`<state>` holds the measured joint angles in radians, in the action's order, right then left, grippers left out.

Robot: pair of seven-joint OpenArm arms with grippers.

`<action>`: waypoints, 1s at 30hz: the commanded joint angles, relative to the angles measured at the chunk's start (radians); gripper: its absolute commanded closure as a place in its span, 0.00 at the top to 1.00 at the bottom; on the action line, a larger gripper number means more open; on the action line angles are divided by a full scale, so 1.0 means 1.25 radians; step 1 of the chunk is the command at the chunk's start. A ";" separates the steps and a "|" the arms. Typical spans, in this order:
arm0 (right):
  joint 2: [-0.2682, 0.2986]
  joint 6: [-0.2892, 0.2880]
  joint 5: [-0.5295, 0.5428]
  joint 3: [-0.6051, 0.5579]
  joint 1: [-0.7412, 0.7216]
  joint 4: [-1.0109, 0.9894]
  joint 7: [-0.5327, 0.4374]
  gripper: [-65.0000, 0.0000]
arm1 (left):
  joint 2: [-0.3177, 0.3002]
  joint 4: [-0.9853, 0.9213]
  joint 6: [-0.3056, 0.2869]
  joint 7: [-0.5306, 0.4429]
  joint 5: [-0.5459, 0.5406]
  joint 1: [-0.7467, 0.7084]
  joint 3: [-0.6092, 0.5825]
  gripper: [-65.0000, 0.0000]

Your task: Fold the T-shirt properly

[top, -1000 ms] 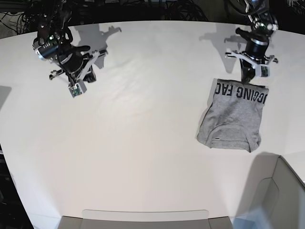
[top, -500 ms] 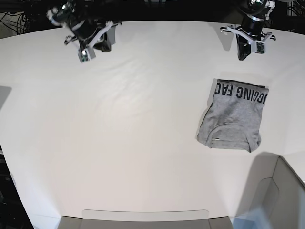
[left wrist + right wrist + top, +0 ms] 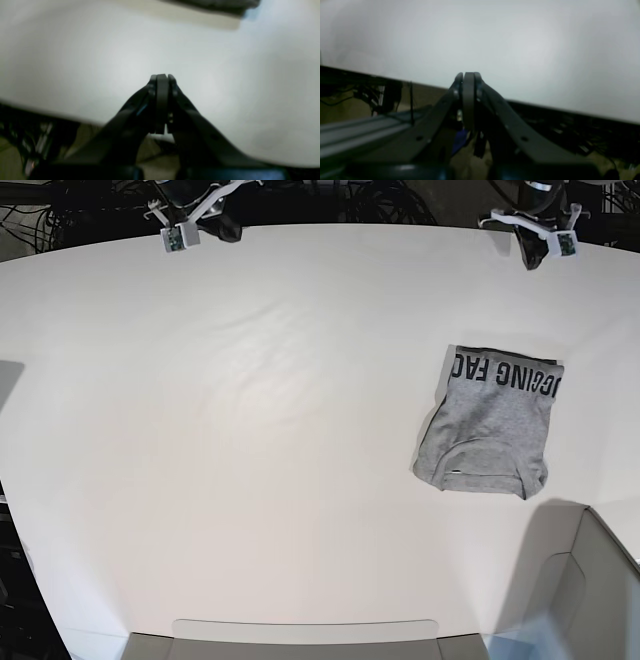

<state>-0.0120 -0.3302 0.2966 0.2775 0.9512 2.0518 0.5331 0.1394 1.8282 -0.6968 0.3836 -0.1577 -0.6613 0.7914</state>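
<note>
The heather-grey T-shirt lies folded into a compact rectangle on the right of the white table, black lettering along its far edge. A dark blurred strip of it shows at the top of the left wrist view. My left gripper is at the table's far right edge, well beyond the shirt; its fingers are shut on nothing in the left wrist view. My right gripper is at the far left edge, shut and empty in the right wrist view.
A grey bin stands at the front right corner. A flat grey tray edge lies along the front. Cables and dark clutter lie beyond the table's far edge.
Both arms have drawn back from the table toward its far edge. The shirt has not moved.
</note>
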 commanded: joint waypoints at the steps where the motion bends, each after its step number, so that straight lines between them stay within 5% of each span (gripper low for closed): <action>1: 0.000 -0.005 0.011 0.000 0.024 0.014 -0.016 0.00 | 0.002 0.011 -0.001 0.008 -0.009 -0.023 0.013 0.00; 7: 0.002 -0.007 0.006 -0.002 0.083 0.010 -0.018 0.00 | 0.002 -0.065 -0.001 0.035 -0.013 -0.053 0.018 0.00; 14: -0.006 -0.133 -0.115 0.001 0.089 -0.048 -0.020 0.00 | 0.002 -0.230 -0.001 0.023 -0.014 -0.066 0.019 0.00; 25: -0.001 -0.146 -0.232 0.002 -0.052 -0.307 -0.029 0.00 | 0.002 -0.561 -0.001 -0.234 -0.009 -0.036 0.013 0.00; 30: -0.007 -0.146 -0.292 0.001 -0.075 -0.443 -0.166 0.00 | -0.002 -0.722 -0.001 -0.317 -0.007 0.003 0.011 0.00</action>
<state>-0.0212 -0.4999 -0.0776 0.2787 0.8436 1.4879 0.3241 0.1383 0.9192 -0.6979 -0.0021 -0.1600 -0.6350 0.8013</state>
